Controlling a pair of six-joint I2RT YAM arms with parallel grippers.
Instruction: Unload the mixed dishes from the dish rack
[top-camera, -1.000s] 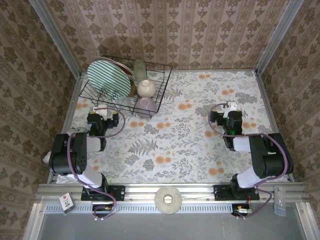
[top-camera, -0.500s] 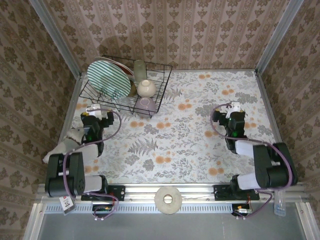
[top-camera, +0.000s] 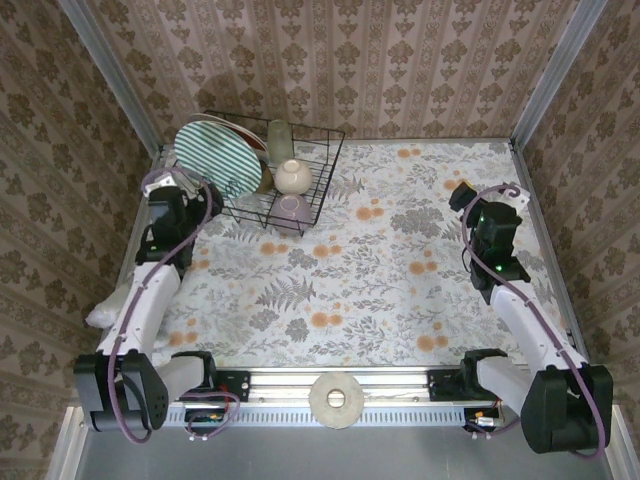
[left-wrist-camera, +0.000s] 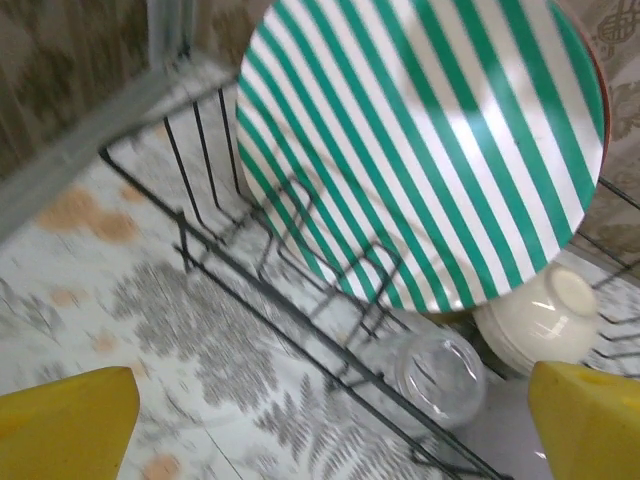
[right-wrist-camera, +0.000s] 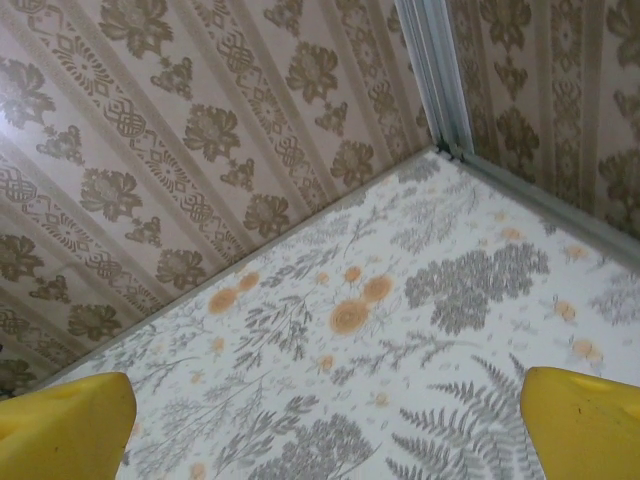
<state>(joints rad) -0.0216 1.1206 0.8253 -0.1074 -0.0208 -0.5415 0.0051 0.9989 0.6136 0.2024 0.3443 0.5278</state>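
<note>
The black wire dish rack (top-camera: 322, 172) stands at the table's back left. In it a green-striped plate (top-camera: 214, 156) stands on edge, with a pale green tumbler (top-camera: 279, 140), a cream bowl (top-camera: 293, 177) and a lilac bowl (top-camera: 292, 210) beside it. My left gripper (top-camera: 174, 182) hovers open at the rack's left front corner, touching nothing. The left wrist view faces the striped plate (left-wrist-camera: 430, 140), a small clear glass (left-wrist-camera: 440, 375) lying inside the rack wire (left-wrist-camera: 300, 320), and the cream bowl (left-wrist-camera: 540, 320). My right gripper (top-camera: 487, 197) hangs open over bare cloth on the right.
A pale ring-shaped disc (top-camera: 338, 400) lies on the front rail. Something white and plush (top-camera: 104, 312) sits at the left edge behind my left arm. Wallpapered walls (right-wrist-camera: 200, 130) close the table on three sides; the floral tablecloth (right-wrist-camera: 350, 320) spreads below my right gripper.
Both arms have stretched away from their bases. The left gripper moved back and left to the rack's corner. The right gripper moved back and slightly right. Both stayed open.
</note>
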